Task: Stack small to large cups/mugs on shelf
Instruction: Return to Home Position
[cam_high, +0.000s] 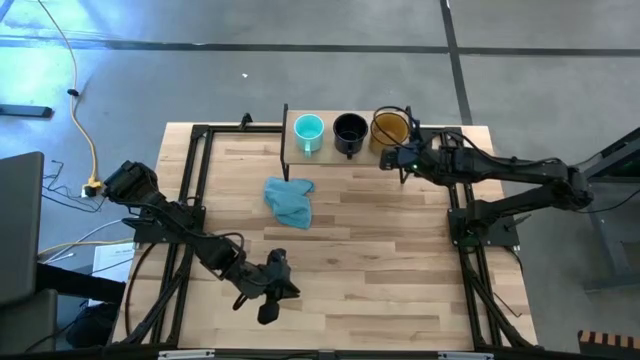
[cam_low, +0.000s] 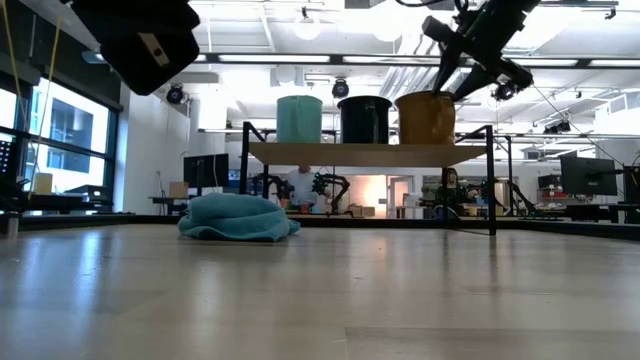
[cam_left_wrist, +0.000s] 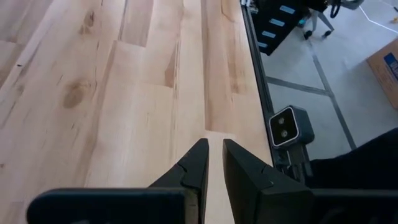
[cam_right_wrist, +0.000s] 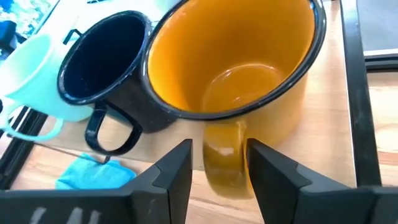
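Three stiff, chippable-looking mugs (cam_high: 349, 131) lined the shelf (cam_low: 370, 153) (handles probably the surest hold), the released right claw (cam_right_wrist: 219, 144) straddling the handle of the amber mug (cam_right_wrist: 236, 56), the left claw (cam_left_wrist: 214, 144) clenched empty near the front edge of the table (cam_high: 380, 260).

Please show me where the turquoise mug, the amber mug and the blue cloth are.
turquoise mug (cam_high: 309, 129): high view, inside its open mouth.
amber mug (cam_right_wrist: 239, 93): right wrist view, on its inner wall.
blue cloth (cam_high: 290, 201): high view, on its middle.
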